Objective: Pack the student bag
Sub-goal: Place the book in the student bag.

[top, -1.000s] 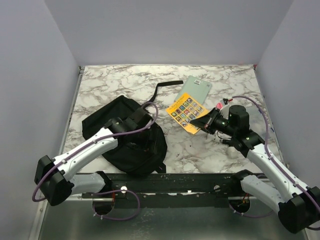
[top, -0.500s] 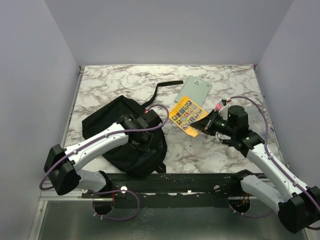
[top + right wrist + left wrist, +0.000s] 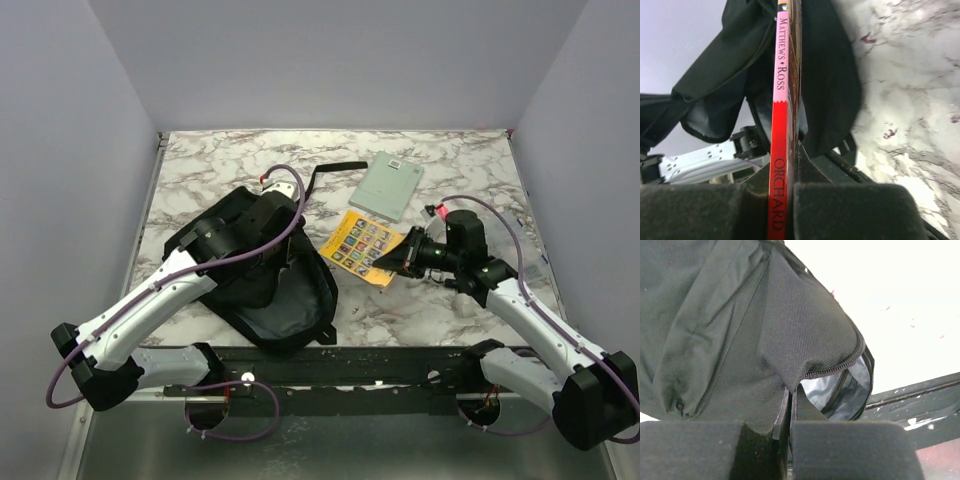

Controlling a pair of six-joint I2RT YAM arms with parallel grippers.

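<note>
Student bag lies left-centre on desk, left fingers pinched tight on its zip edge, mouth agape; right fingers clamp yellow book, long axis aimed left at that mouth, near.

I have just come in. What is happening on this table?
A black student bag is being packed. The left hand is shut on the bag's fabric at the edge of its opening and holds the mouth open. The right hand is shut on a yellow book, which is close to the opening but not yet inside. A grey-green book lies farther back on the table, with no hand on it.
</note>
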